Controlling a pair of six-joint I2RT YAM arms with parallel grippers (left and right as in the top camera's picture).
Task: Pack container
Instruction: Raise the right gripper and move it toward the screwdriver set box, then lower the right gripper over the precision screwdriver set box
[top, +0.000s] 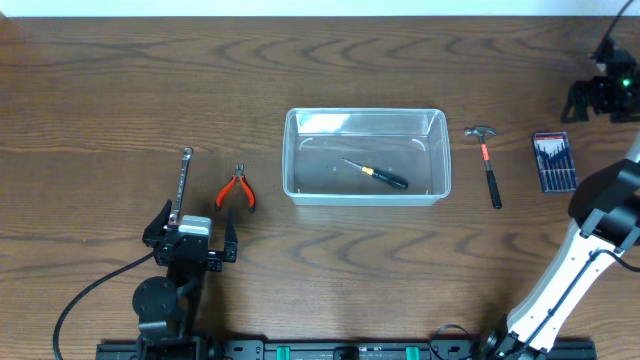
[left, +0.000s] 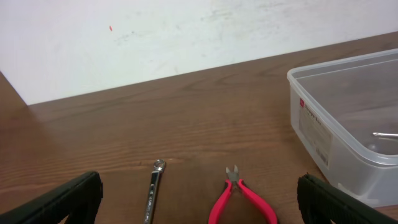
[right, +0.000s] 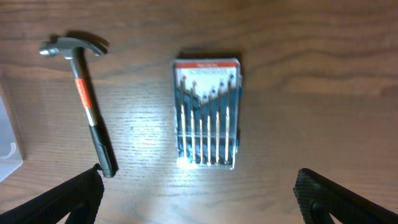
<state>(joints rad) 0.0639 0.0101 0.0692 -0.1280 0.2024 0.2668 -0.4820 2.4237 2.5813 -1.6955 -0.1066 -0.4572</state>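
Left gripper (top: 196, 228) gapes wide, empty; wrench (left: 153, 191) and pliers (left: 239, 199) lie just ahead between its fingers. The clear container (left: 323, 134) sits ahead to its right, screwdriver (top: 378, 175) inside. Right gripper (right: 205, 200), equally wide and empty, hangs over a hammer (right: 87, 106) and screwdriver set (right: 207, 112).

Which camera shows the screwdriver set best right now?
Right wrist: the screwdriver set sits mid-frame from straight above, its label and each driver distinct. Overhead shows it small at far right. Left wrist misses it.
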